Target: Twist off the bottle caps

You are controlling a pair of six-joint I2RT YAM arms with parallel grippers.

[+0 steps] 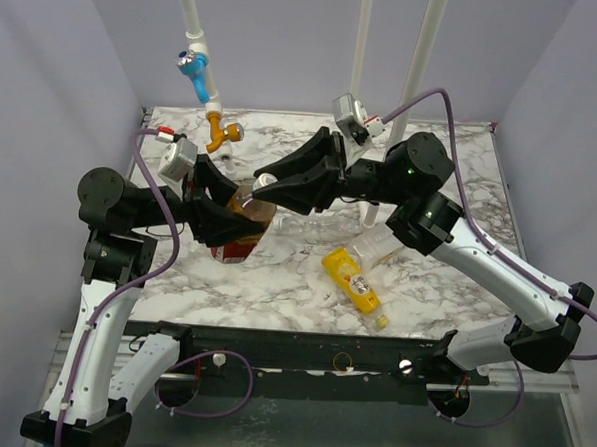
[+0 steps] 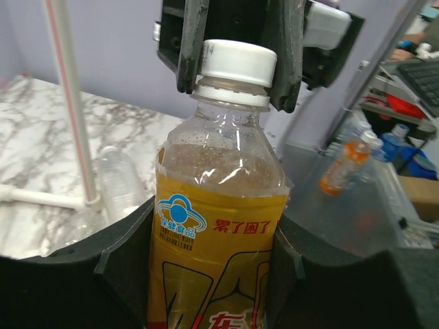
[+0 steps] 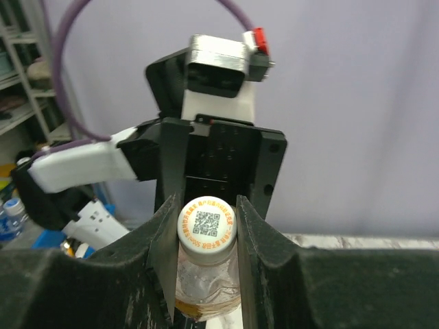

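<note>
My left gripper (image 1: 229,208) is shut on the brown bottle (image 1: 245,217) with the yellow and red label and holds it tilted above the table. The left wrist view shows the bottle (image 2: 219,226) clamped between my left fingers, its white cap (image 2: 237,63) on top. My right gripper (image 1: 266,185) is shut on that cap (image 3: 207,221), one finger on each side. The yellow-orange bottle (image 1: 354,278) lies on the table near the front. A wider clear bottle (image 1: 374,249) and a slim clear bottle (image 1: 313,225) lie under my right arm.
A white pipe with a blue tap handle (image 1: 192,63) and a brass tap (image 1: 223,131) hangs at the back left. Two white pipes (image 1: 423,60) stand at the back right. The marble table (image 1: 275,292) ends at a black front rail.
</note>
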